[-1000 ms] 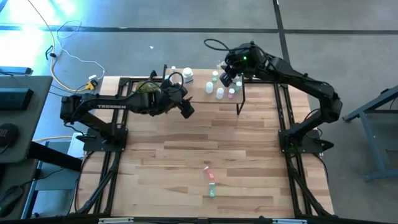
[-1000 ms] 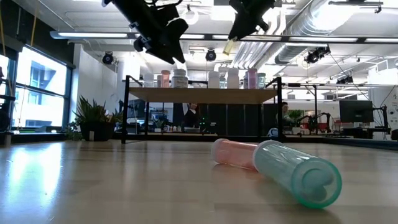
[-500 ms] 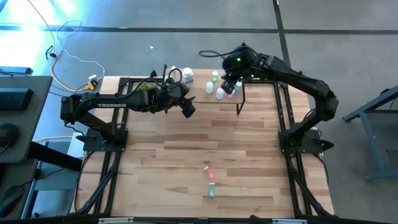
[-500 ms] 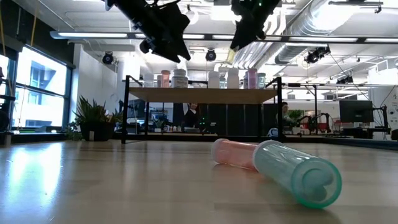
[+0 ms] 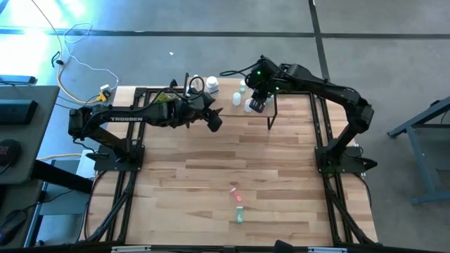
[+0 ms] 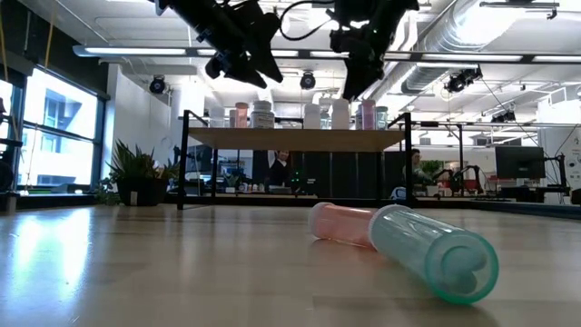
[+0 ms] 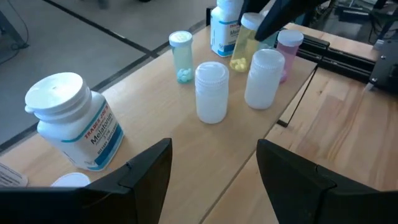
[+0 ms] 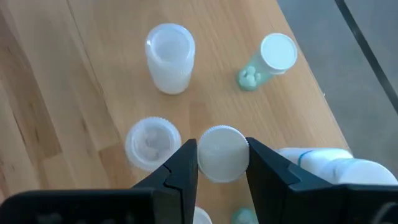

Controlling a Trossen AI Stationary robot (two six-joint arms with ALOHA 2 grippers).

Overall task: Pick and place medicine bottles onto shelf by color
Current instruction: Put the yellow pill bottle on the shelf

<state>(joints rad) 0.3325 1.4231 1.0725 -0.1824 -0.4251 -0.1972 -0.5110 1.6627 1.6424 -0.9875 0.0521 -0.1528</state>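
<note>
Placing step: the right claw (image 8: 222, 163), upper centre of the high view, clamped a yellowish bottle (image 7: 243, 42) above the shelf (image 7: 186, 134). Next: lower it, then release. The left claw (image 7: 214, 165) hovered apart.

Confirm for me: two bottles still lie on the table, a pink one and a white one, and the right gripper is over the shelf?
Not quite. The low view shows the pink bottle lying beside a green bottle, not a white one. The rest holds: both lie on the table, and the right gripper is over the shelf.
</note>
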